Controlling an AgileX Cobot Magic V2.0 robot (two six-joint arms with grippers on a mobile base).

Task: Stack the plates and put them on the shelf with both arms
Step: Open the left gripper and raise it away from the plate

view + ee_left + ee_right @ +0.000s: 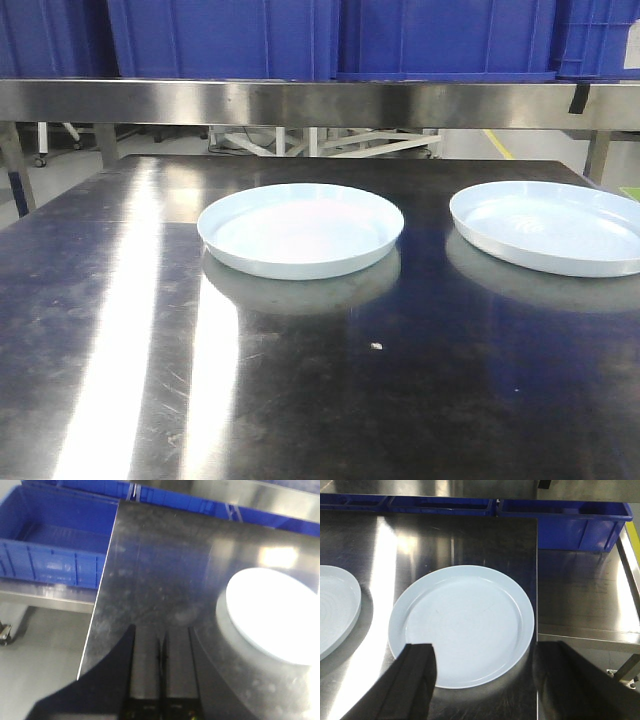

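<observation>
Left jaws pressed together, empty; right jaws spread wide above plate.

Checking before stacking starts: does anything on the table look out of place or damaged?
The left plate and right plate lie flat, intact. Only oddities: a pale speck on the tabletop, and the right plate sits near the tabletop's right edge.

The left gripper has black fingers with grey inner faces; the right gripper has broad, dark, wedge-shaped ones.
</observation>
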